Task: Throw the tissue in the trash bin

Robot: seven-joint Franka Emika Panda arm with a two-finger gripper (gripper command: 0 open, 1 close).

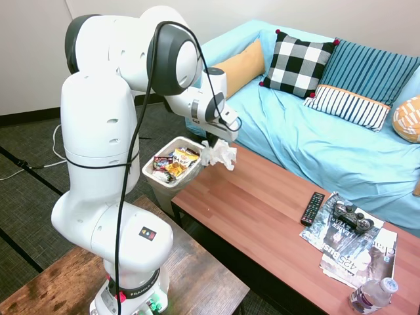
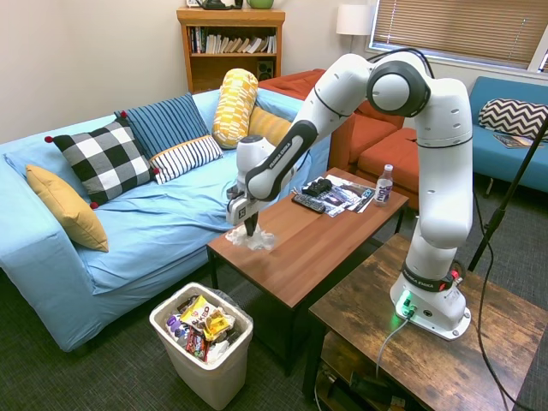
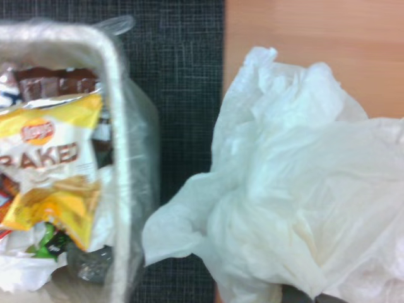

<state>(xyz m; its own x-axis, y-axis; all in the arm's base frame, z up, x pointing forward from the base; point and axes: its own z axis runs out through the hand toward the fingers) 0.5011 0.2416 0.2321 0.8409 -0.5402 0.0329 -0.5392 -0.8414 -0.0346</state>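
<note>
Tissue [image 3: 297, 208] thin crinkled paper; trash bin [image 2: 201, 364] smooth plastic; table [image 1: 262, 210] wood.

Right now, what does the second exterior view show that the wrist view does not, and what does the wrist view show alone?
Only the second exterior view shows the gripper closed on the tissue at the coffee table's end, plus the sofa, remote and water bottle. Only the wrist view shows the tissue's folds and the print on the yellow chip bag. Both show the tissue, the table edge, dark carpet and the trash bin with wrappers.
</note>
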